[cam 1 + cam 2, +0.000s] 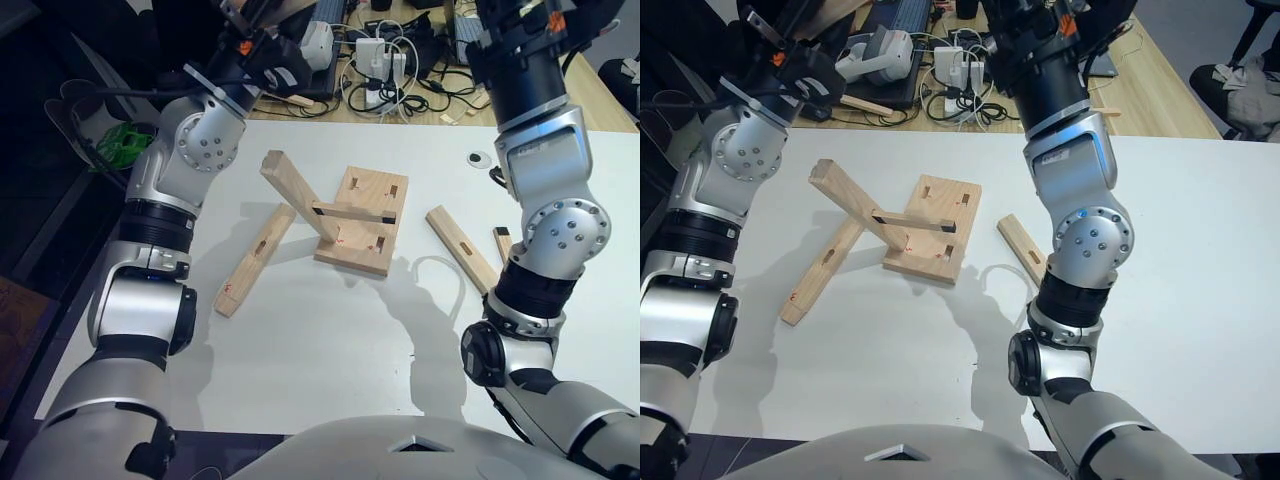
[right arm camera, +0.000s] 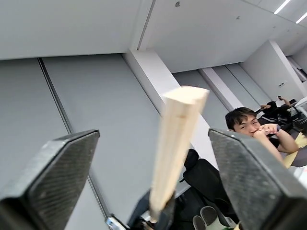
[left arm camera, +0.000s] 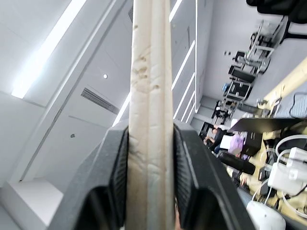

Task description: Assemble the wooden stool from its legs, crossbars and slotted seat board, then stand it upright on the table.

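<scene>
The slotted seat board (image 1: 365, 222) lies flat mid-table. One leg (image 1: 298, 192) stands tilted in it, joined to a dark-ended crossbar (image 1: 355, 212). A loose leg (image 1: 255, 258) lies to its left, another leg (image 1: 462, 248) to its right, with a short piece (image 1: 502, 243) beside that. My left gripper (image 3: 151, 132) is raised above the table's far left edge, shut on a pale wooden bar (image 3: 151, 72). My right gripper (image 2: 153, 136) is held high and open. A wooden bar (image 2: 175, 143) rises between its fingers (image 2: 62, 167), touching neither; its lower end is hidden.
The looped shadow of a cable lies by the right leg. A small round white disc (image 1: 480, 158) sits at the far right. Cables and power strips (image 1: 375, 70) crowd the desk behind. A green object (image 1: 125, 142) is off the table's left edge.
</scene>
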`<control>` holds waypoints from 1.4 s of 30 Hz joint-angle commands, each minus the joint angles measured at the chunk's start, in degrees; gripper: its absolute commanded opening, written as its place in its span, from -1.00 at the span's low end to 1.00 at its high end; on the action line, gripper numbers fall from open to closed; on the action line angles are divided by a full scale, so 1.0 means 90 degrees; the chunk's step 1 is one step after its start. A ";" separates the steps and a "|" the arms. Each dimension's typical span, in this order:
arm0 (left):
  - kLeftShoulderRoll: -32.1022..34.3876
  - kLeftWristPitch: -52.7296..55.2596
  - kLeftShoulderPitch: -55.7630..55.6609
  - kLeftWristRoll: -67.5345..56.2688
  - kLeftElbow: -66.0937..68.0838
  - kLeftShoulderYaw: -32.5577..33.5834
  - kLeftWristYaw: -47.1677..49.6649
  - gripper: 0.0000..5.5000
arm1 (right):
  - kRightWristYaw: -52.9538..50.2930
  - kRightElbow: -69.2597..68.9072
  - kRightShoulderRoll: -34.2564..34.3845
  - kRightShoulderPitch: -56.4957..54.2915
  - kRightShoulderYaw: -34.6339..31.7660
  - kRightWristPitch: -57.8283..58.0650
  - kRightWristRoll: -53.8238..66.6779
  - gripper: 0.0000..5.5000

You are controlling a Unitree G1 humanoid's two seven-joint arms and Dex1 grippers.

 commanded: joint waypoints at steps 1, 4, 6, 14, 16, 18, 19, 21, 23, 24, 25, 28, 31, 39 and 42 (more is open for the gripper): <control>-0.0454 0.0314 0.0138 0.0268 -0.0450 -0.0174 0.0232 -0.62 | -0.0560 0.0373 0.0673 -0.0138 0.0070 -0.0667 -0.0294 0.78; -0.0803 0.0651 0.0340 0.0434 -0.0776 -0.0282 0.0357 -0.62 | -0.0820 0.0891 0.1108 -0.0215 0.0086 -0.1201 -0.0293 0.86; -0.0985 0.0829 0.0389 0.0535 -0.0848 -0.0359 0.0402 -0.62 | -0.1000 0.1164 0.1342 -0.0358 0.0090 -0.1537 -0.0128 0.86; -0.1038 0.0850 0.0564 0.0787 -0.0609 -0.0682 0.0321 -0.62 | -0.1857 0.1542 0.1488 -0.0729 0.0331 -0.2239 0.0055 0.51; -0.1036 0.0889 0.0563 0.0759 -0.0659 -0.0661 0.0277 -0.62 | -0.1975 0.1569 0.1461 -0.0720 0.0410 -0.2334 0.0103 0.39; -0.1037 0.0923 0.0518 0.0724 -0.0729 -0.0622 0.0230 -0.62 | -0.1983 0.1532 0.1418 -0.0695 0.0525 -0.2398 0.0146 0.28; -0.1029 0.0923 0.0479 0.0716 -0.0768 -0.0600 0.0218 -0.62 | -0.1972 0.1496 0.1399 -0.0687 0.0582 -0.2432 0.0171 0.21; -0.0999 0.0909 0.0406 0.0729 -0.0836 -0.0568 0.0221 -0.62 | -0.1960 0.1421 0.1372 -0.0691 0.0661 -0.2489 0.0248 0.07; -0.0959 0.0857 0.0326 0.0744 -0.0923 -0.0548 0.0217 -0.62 | -0.1970 0.1355 0.1328 -0.0728 0.0700 -0.2514 0.0370 -0.06; -0.0946 0.0829 0.0294 0.0739 -0.0954 -0.0542 0.0209 -0.62 | -0.1985 0.1340 0.1300 -0.0752 0.0710 -0.2527 0.0429 -0.12; -0.0932 0.0807 0.0266 0.0737 -0.0989 -0.0538 0.0198 -0.62 | -0.1998 0.1343 0.1258 -0.0786 0.0708 -0.2538 0.0499 -0.17; -0.0891 0.0741 0.0193 0.0726 -0.1083 -0.0520 0.0180 -0.62 | -0.2039 0.1356 0.1142 -0.0877 0.0681 -0.2572 0.0684 -0.36; -0.0865 0.0711 0.0150 0.0719 -0.1173 -0.0499 0.0194 -0.62 | -0.2068 0.1362 0.1097 -0.0917 0.0686 -0.2622 0.0751 -0.48; -0.0836 0.0711 0.0020 0.0827 -0.1166 -0.0476 0.0375 -0.62 | -0.2115 0.1304 0.1082 -0.0923 0.0701 -0.2698 0.0759 -0.49; -0.0796 0.0758 -0.0136 0.0941 -0.1119 -0.0421 0.0553 -0.62 | -0.2114 0.1267 0.1070 -0.0933 0.0692 -0.2733 0.0760 -0.50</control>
